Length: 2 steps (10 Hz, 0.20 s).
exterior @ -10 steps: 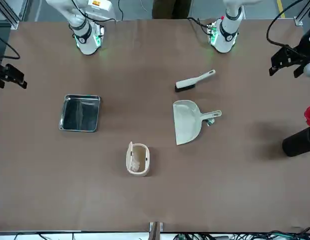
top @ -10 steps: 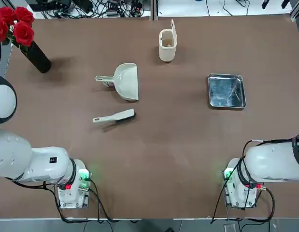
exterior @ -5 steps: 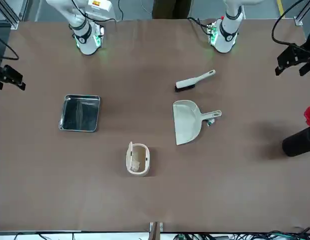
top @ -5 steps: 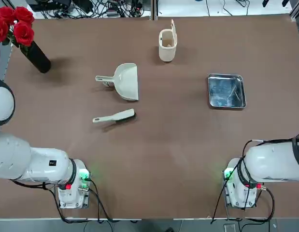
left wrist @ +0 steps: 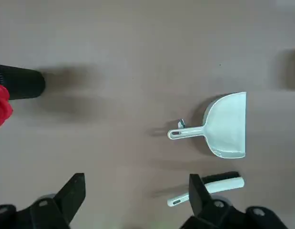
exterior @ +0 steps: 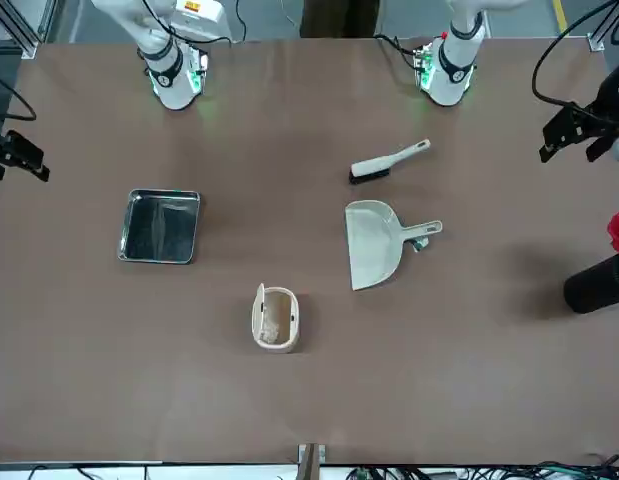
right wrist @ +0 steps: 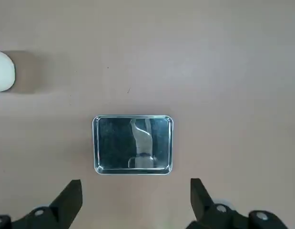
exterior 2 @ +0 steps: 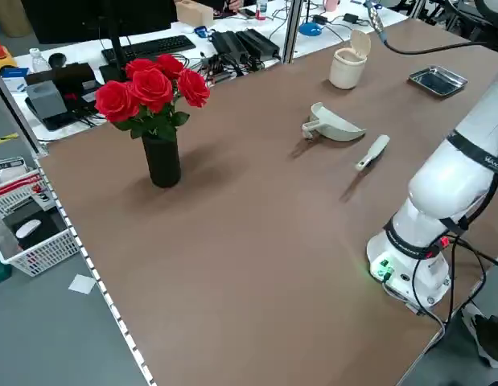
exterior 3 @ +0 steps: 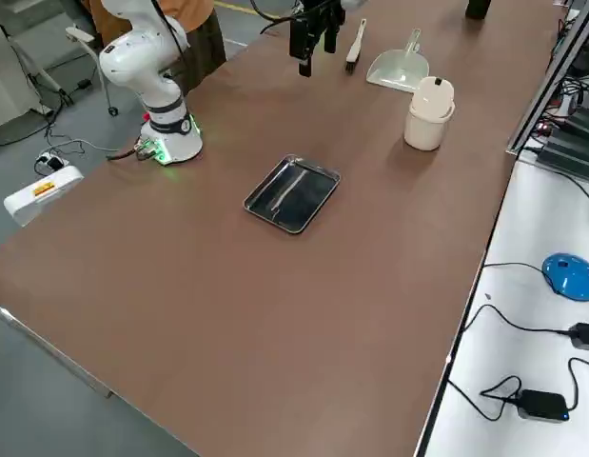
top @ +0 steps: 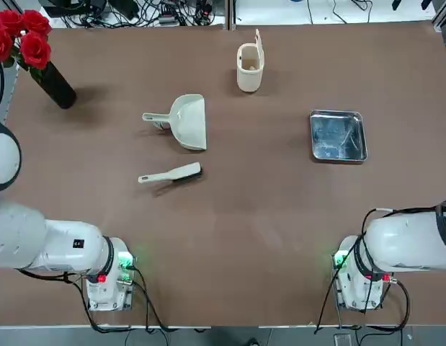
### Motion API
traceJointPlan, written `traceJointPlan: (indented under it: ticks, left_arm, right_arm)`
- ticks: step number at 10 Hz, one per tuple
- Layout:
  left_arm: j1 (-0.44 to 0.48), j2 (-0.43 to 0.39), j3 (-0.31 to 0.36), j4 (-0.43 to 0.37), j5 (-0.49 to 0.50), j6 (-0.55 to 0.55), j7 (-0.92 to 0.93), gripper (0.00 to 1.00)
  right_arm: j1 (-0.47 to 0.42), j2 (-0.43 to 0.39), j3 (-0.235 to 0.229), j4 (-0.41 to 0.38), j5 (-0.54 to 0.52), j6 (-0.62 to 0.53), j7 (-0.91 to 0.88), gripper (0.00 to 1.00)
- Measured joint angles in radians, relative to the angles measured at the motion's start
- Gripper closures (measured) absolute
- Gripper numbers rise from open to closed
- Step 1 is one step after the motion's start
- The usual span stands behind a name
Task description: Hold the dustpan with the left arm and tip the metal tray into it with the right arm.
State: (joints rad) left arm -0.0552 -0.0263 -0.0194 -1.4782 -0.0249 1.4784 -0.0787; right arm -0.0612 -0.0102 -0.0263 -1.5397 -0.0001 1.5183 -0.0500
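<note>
A broad brown tabletop (top: 237, 238) fills most of the scene, with smooth grey floor (exterior 2: 63, 338) around it. Along the far edge runs a white desk (exterior 3: 522, 352) (a busy one, with tangled black cables (top: 161, 14) across it). It carries a black monitor (exterior 2: 88, 16), a dark keyboard (exterior 2: 152, 48) and a round blue object (exterior 3: 570, 276). Beside the brown tabletop, a white plastic basket (exterior 2: 51, 256) stands below its level, near a small white paper square (exterior 2: 82, 284) on the floor. Soft shadows lie on the brown surface, and pale light glints faintly across it.
</note>
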Motion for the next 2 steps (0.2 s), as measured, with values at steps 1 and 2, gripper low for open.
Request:
traceJointPlan:
  ticks: [1,2]
  left_arm:
    - [0.0,-0.002,0.0,-0.001,0.0,0.0,0.0,0.04]
    - [0.0,-0.004,0.0,-0.001,0.0,0.0,0.0,0.04]
  right_arm:
    - [0.0,0.0,0.001,0.0,0.0,0.0,0.0,0.0]
    - [0.0,0.0,0.001,0.0,0.0,-0.001,0.0,0.0]
